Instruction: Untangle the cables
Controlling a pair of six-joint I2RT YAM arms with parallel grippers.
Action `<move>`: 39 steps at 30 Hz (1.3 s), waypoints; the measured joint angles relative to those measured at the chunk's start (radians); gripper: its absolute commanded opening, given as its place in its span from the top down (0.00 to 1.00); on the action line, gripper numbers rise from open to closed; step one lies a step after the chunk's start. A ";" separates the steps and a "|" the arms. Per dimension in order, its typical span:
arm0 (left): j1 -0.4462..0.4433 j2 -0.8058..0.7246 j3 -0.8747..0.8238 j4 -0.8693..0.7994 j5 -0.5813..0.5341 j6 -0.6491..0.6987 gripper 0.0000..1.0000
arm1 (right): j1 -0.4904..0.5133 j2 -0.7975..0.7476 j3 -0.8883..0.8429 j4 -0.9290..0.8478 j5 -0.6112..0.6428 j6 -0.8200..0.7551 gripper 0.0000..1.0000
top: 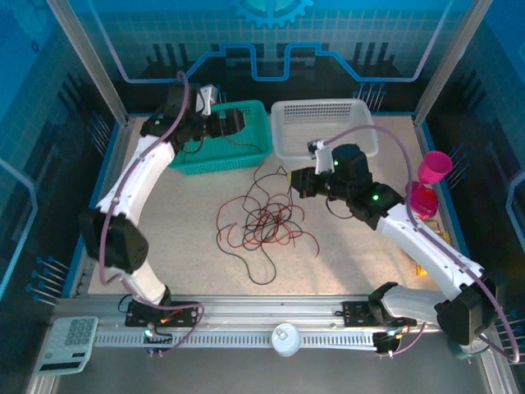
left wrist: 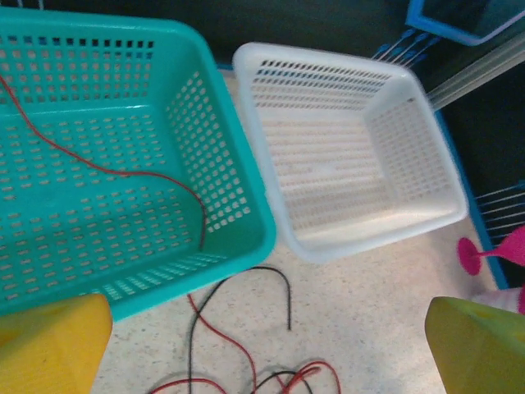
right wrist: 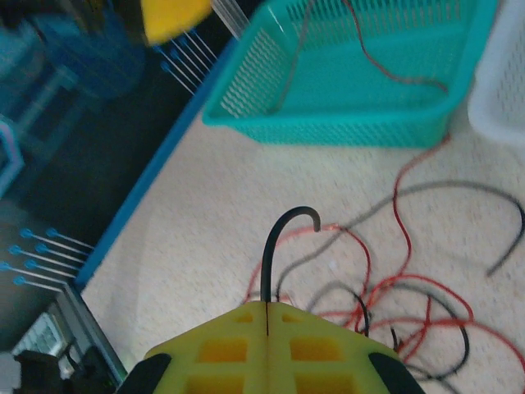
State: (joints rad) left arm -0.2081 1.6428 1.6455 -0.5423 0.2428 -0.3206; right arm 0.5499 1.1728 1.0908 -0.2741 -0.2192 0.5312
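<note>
Fingers of the left gripper (top: 232, 121) stand wide apart over the teal basket (top: 221, 161) and hold nothing. One red cable (left wrist: 123, 173) lies inside that basket. The rest of the cables (top: 262, 222), red and black, lie tangled in the middle of the table (top: 164, 246).

The right gripper (right wrist: 267, 305) is closed on the end of a black cable (right wrist: 275, 238), just above the right side of the heap. I judge the step is to pull this strand free. It is better to lift slowly and straight up, so the red loops slide off and are not dragged along.

Bare table lies left of the heap and in front of it. The white basket (top: 324, 103) behind looks empty, but its near rim must be cleared. The pink cups (top: 433, 168) stand near the right arm.
</note>
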 measured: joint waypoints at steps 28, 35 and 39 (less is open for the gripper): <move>-0.351 -0.381 -0.568 0.575 0.070 -0.005 0.27 | 0.008 0.111 0.483 0.006 0.035 0.048 1.00; -0.416 -0.293 -0.536 0.634 0.069 0.015 0.43 | 0.008 0.137 0.483 0.006 0.032 0.060 1.00; -0.432 -0.252 -0.521 0.654 0.068 0.029 0.51 | 0.008 0.137 0.489 0.005 0.029 0.060 1.00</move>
State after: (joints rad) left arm -0.6403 1.3911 1.1248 0.1116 0.3107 -0.2913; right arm 0.5583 1.3094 1.5803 -0.2695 -0.1898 0.5911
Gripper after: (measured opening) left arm 0.508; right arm 0.065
